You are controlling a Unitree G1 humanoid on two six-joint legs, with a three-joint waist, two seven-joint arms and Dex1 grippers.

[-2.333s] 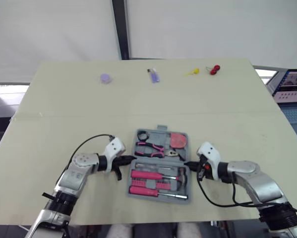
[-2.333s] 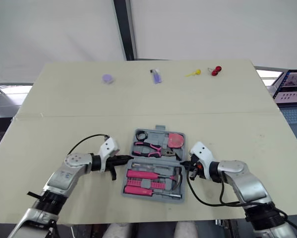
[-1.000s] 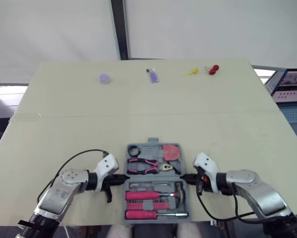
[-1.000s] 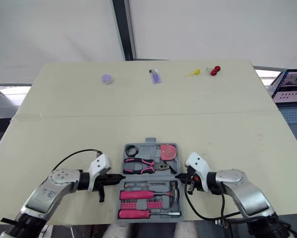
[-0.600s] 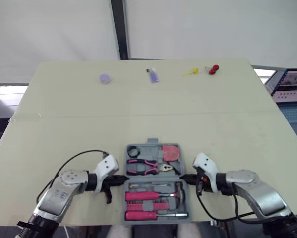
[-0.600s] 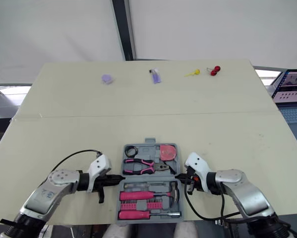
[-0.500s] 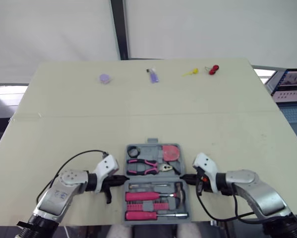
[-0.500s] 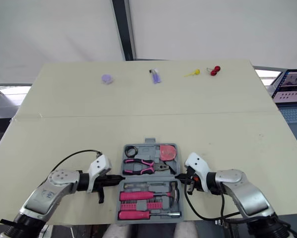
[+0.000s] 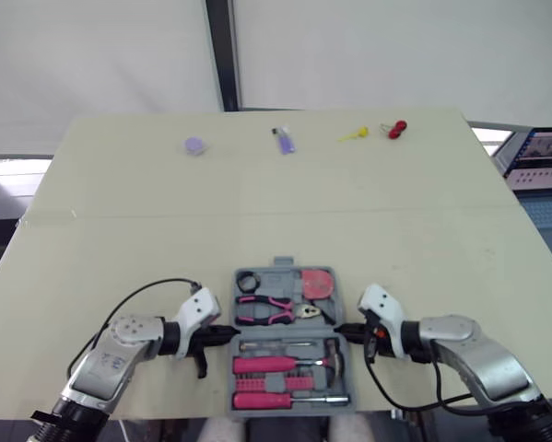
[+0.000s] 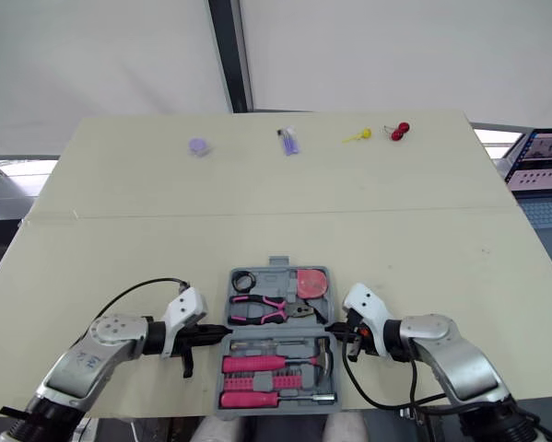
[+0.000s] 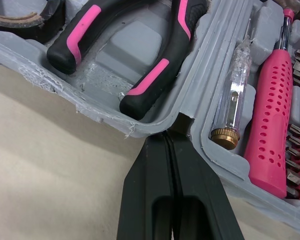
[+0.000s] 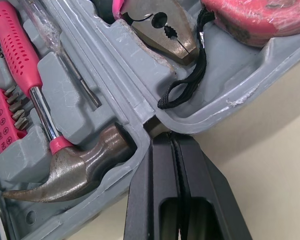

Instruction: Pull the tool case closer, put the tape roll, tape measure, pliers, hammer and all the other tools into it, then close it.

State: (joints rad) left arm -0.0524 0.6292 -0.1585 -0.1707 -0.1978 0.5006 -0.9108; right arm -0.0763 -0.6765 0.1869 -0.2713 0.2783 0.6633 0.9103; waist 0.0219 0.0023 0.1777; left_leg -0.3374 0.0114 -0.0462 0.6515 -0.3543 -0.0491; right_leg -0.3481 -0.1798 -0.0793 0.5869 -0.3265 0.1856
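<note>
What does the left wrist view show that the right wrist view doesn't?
Left wrist view: the pink-and-black handles of the pliers, an edge of the tape roll, and the shut left end effector.
Right wrist view: the pliers' metal head, the hammer's head, the pink tape measure, and the shut right end effector.
Both: the grey tool case, the hammer's pink handle, the bit row, the clear-handled tester, and end effector tips at a notch in the case's hinge line.

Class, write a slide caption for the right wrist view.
Shut right claw meets grey plastic tool case at its hinge, beside steel-headed hammer.
</note>
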